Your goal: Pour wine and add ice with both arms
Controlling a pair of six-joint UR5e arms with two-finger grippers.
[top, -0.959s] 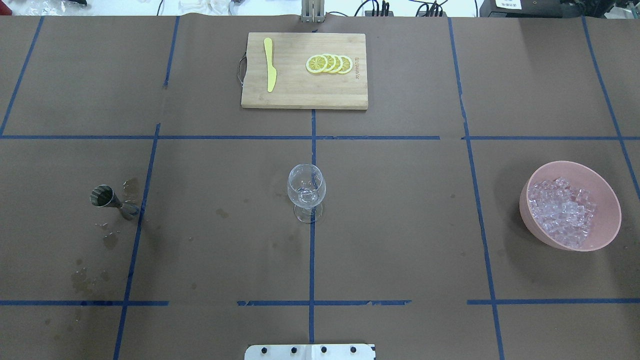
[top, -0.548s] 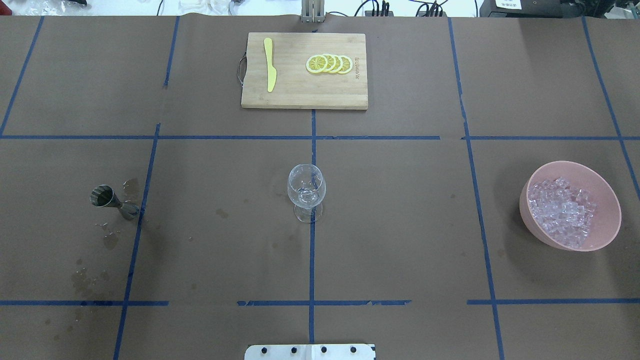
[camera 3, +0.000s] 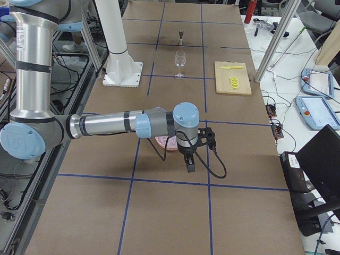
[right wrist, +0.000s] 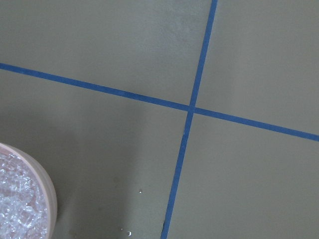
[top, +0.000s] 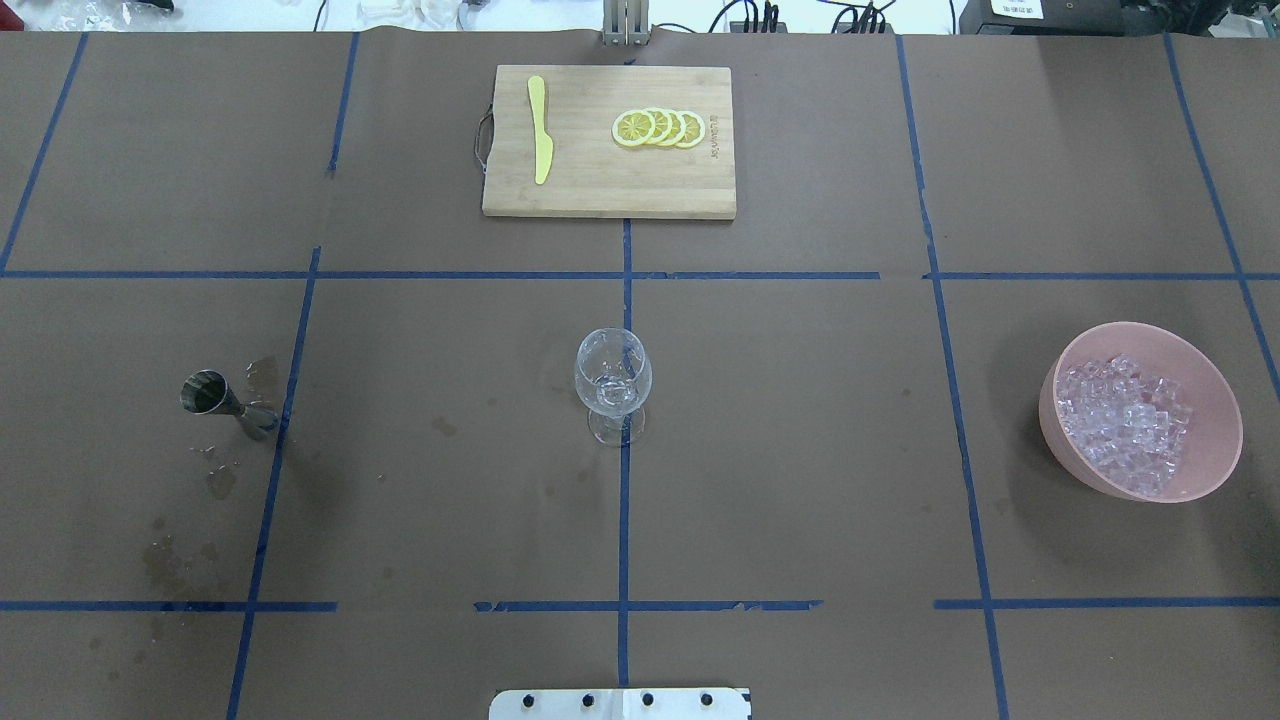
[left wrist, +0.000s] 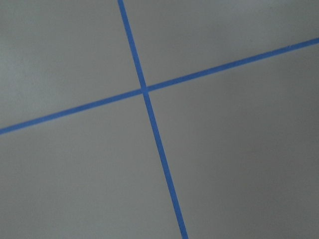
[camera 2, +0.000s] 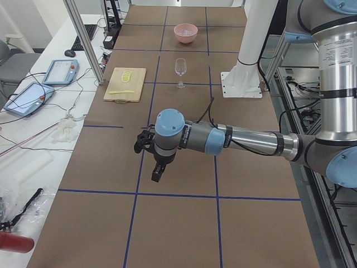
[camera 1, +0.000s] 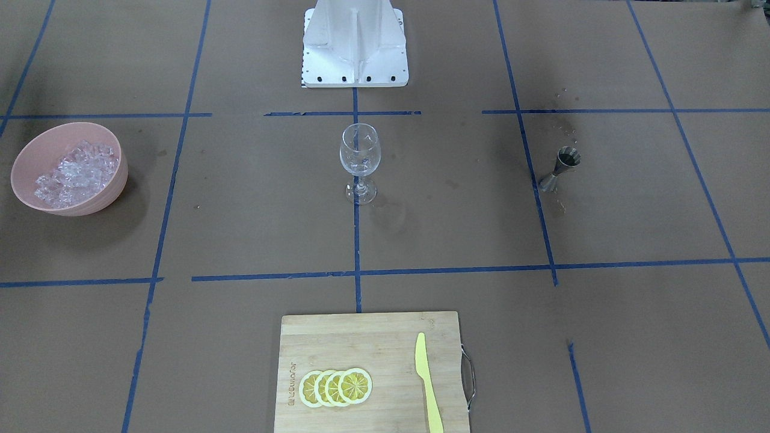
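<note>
The fingers of the left gripper and the right gripper are showing only side-on; I cannot tell their opening, but they hold nothing. The ice is lying heaped in the pink bowl, at 3 o'clock from the wine glass on the bench.

Drinks things spread over the brown, blue-taped table.
A stemmed glass stands upright at centre. A steel jigger sits far left among damp stains, a pink bowl of ice far right, and a cutting board with lemon slices beyond.
</note>
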